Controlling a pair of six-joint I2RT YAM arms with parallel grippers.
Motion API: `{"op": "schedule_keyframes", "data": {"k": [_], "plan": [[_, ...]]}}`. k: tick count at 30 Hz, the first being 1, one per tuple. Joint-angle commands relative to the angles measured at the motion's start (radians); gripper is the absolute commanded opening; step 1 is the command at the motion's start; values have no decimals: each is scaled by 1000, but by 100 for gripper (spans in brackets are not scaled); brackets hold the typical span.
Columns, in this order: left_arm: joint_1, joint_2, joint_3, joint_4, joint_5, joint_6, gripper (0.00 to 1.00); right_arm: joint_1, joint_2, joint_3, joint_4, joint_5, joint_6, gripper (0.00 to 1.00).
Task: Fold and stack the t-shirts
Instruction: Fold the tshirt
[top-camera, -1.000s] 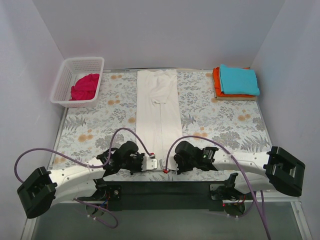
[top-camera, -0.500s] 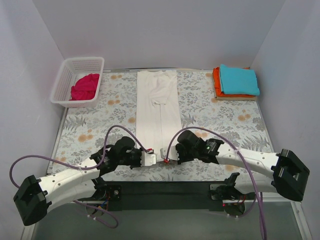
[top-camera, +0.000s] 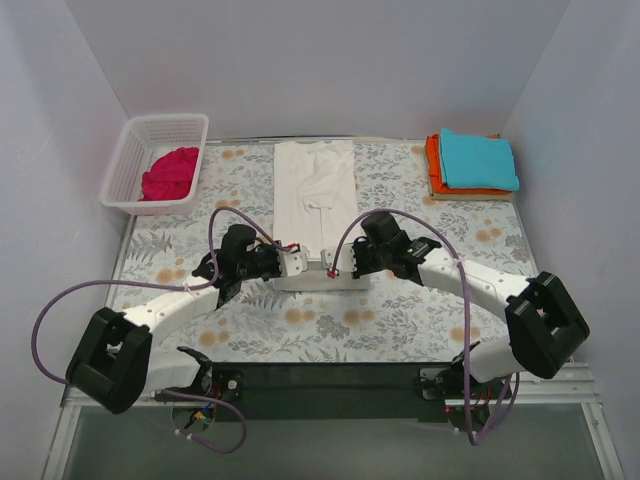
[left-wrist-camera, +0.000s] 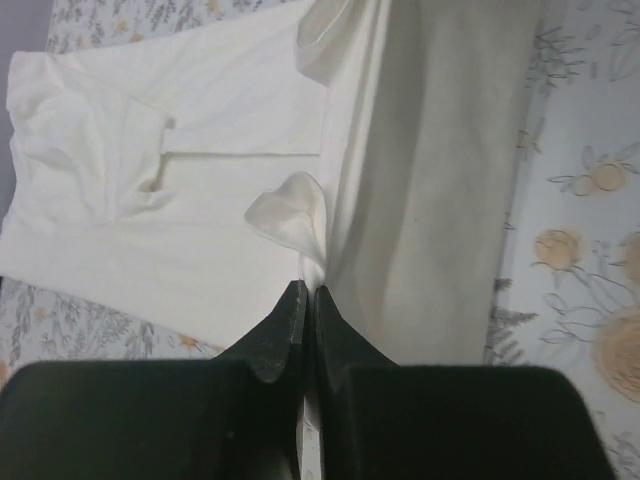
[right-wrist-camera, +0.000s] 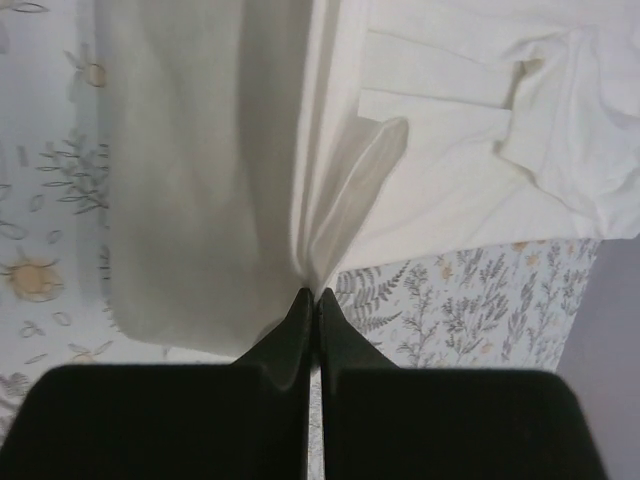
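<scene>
I'm mid-fold on the white shirt (top-camera: 315, 185) — it lies lengthwise down the middle of the table (top-camera: 418, 203), collar at the far edge, its near hem lifted and doubled back over the body. Left gripper (top-camera: 298, 262) and right gripper (top-camera: 332, 262) are both pinched tight on that hem, side by side, with a pucker of cloth at each pair of tips. Against a second ago, both arms have swept from the near edge to mid-table, taking the hem with them. Next, I reckon, I carry it on to the collar, lay it flat and let go. Teal shirt (top-camera: 478, 160) on orange shirt (top-camera: 432, 160) waits far right — magenta shirt (top-camera: 170, 172) sits in the basket (top-camera: 165, 118).
</scene>
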Motion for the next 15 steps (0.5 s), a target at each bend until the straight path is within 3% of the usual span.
{"op": "schedule_keyframes", "data": {"k": [1,7,15], "plan": [[77,117,76,146,91,99,0,-67,87,98,54,-45,-115,1],[192,323,216,260,177,148,0,-152,269,264,88,-88,-168,1],[244,556,351,350,212,177,0,-210,466,445,94,-118,-188,1]]}}
